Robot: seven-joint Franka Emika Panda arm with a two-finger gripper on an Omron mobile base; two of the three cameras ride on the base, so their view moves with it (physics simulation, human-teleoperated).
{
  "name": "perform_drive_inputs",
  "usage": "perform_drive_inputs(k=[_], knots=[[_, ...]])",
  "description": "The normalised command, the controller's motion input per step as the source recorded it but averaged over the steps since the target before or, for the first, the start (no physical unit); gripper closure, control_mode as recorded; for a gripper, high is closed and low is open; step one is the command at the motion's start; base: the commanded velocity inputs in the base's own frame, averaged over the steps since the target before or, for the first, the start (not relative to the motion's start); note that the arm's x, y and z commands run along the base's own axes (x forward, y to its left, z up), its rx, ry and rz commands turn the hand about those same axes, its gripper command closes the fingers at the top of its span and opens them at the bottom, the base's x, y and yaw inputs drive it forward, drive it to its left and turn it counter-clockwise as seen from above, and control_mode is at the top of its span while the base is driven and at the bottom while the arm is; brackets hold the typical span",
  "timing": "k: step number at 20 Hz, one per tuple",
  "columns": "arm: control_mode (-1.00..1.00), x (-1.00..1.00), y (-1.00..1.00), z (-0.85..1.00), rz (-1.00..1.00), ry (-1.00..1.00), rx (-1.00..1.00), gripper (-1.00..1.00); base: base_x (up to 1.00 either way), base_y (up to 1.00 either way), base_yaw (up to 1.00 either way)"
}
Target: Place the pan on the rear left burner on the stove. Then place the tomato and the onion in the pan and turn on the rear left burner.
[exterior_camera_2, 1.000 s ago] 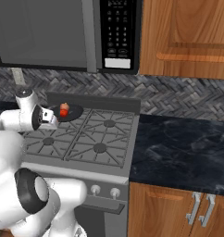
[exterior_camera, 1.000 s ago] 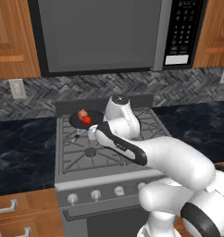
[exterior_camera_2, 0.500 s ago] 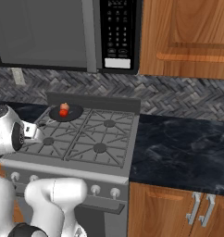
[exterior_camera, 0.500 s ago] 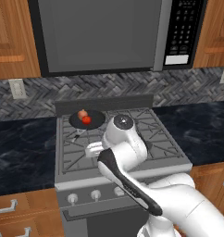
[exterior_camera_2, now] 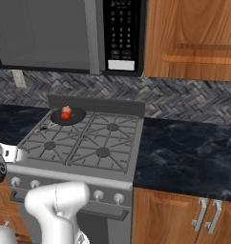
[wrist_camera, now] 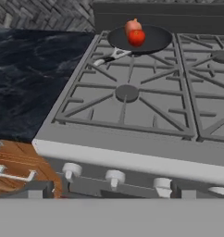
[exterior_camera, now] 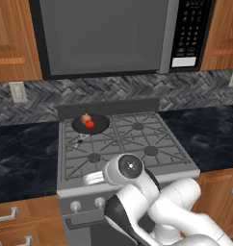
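With the tomato point(exterior_camera: 90, 124) and onion point(exterior_camera: 85, 118) resting in the pan point(exterior_camera: 91, 124) on the far left burner, the empty, released end effector has dropped toward the near knobs point(wrist_camera: 115, 176).

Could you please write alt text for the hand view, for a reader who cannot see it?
A black pan sits on the stove's rear left burner, holding the tomato and the onion close together. Nearer the camera are grey grates and a row of silver knobs.

One pan point(wrist_camera: 140, 38) — four burners (knobs too)
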Motion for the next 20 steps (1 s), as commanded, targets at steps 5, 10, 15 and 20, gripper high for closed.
perform_drive_inputs(k=[5, 10, 15, 20], knots=[[-1.0, -0.4, 0.07, -0.1, -0.02, -0.12, 0.01, -1.0, 0.0, 0.0, 0.0], [-1.0, -0.19, 0.04, -0.27, -0.01, -0.13, 0.04, -1.0, 0.0, 0.0, 0.0], [-1.0, -0.26, 0.0, -0.38, 0.0, -0.16, 0.04, -1.0, 0.0, 0.0, 0.0], [-1.0, -0.17, 0.0, -0.52, -0.03, -0.14, 0.07, -1.0, 0.0, 0.0, 0.0]])
